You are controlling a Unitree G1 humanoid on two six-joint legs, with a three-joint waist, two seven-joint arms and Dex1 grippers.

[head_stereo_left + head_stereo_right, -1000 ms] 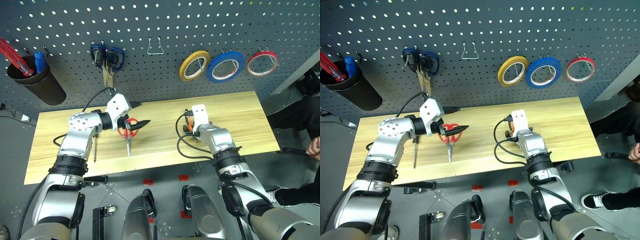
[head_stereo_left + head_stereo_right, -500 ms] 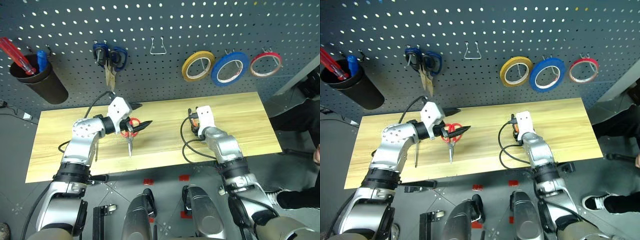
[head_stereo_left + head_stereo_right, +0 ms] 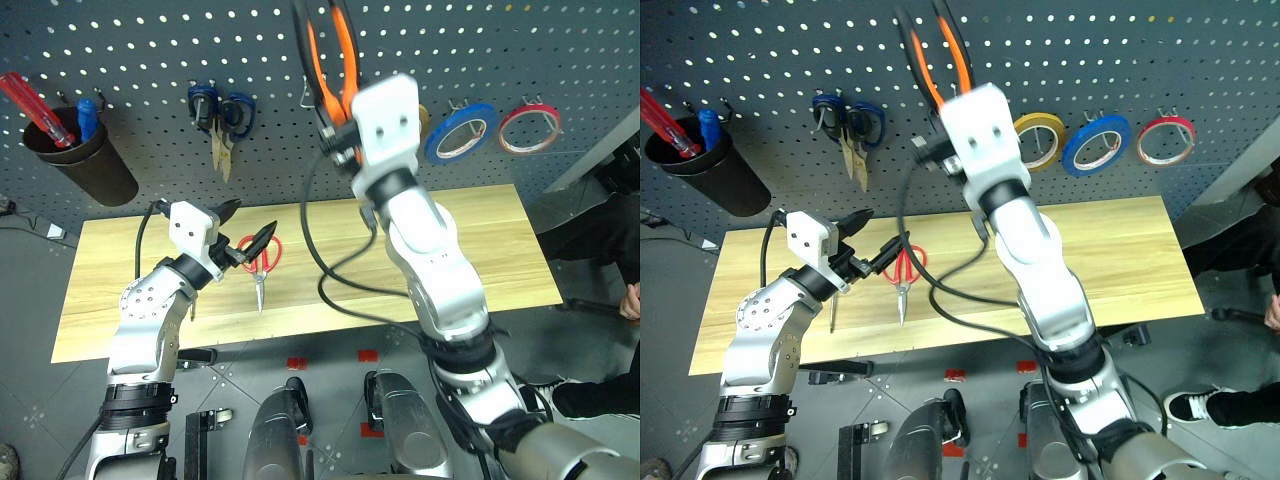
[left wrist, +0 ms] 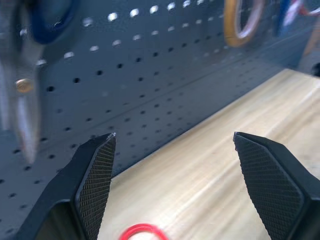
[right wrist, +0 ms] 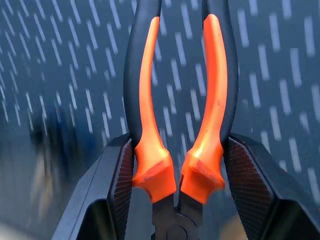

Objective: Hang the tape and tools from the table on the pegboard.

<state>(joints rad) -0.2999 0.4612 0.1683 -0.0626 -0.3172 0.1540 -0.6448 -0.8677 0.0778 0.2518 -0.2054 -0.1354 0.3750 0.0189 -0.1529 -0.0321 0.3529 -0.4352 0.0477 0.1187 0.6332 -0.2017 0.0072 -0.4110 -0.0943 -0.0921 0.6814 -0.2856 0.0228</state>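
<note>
**Pliers lifted to the pegboard; scissors and screwdriver wait on the table**

The right gripper (image 5: 177,200) pinches the pliers (image 3: 330,60) by the base of the 2 orange-and-black handles, which point up and away from the wrist. Held that way, the open loop between the handles probably can be dropped over the bare wire hook (image 3: 312,97) just beside them on the pegboard (image 3: 130,40).

The left gripper (image 3: 238,228) hovers with its jaws spread and empty well above the table, and the red-handled scissors (image 3: 260,262) lie flat on it, blades pointing toward the near edge. This looks like staging for the next pick. The screwdriver (image 3: 831,318) lies on the wood beside the left forearm. The blue tape (image 3: 460,132) already hangs on the board between the yellow roll (image 3: 1038,140) and the red-rimmed roll (image 3: 528,127).

Compared with 1 second ago, the right arm has swung from low over the table, where the pliers lay, up to the board. The left gripper has drawn back slightly from over the scissors. The scissors have not moved.
</note>
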